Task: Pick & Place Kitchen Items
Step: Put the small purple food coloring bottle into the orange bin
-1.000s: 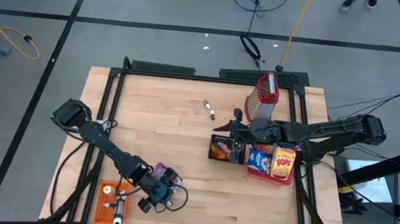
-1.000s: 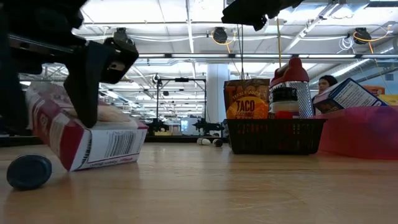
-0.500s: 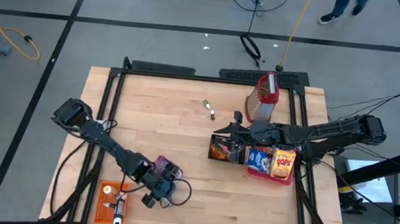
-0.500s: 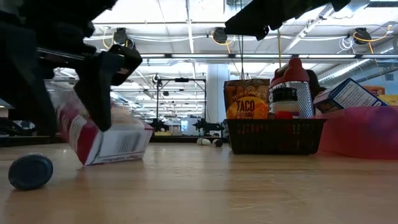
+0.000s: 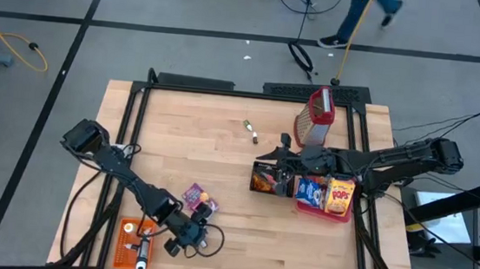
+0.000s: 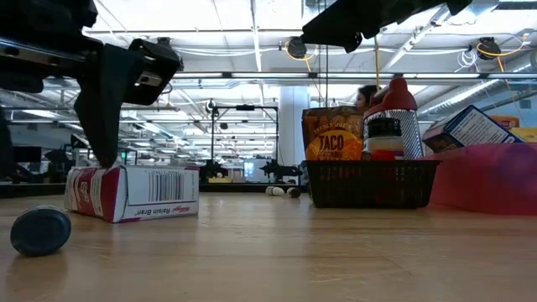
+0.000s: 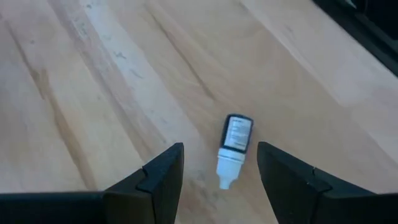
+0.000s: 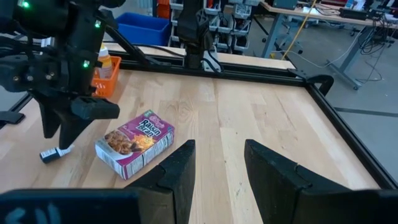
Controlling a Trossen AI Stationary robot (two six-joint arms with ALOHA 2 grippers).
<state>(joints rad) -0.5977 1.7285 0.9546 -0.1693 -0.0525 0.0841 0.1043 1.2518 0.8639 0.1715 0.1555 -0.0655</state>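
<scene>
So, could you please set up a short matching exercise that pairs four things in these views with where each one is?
Things:
1. Raisin Bran box
2. small bottle
3. taco packet
4. Pops box

Places:
a. lying in the red bin
b. lying flat on the wood by the left tool
c. in the black mesh basket
d. lying on the wood between the left tool's open fingers

Pairs: 1-b, 2-d, 3-c, 4-a

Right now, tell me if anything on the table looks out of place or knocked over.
A Raisin Bran box lies flat on its side near the left tool, which is open and holds nothing. A small white bottle also lies on its side on the bare wood. The taco packet stands upright in the black basket.
</scene>
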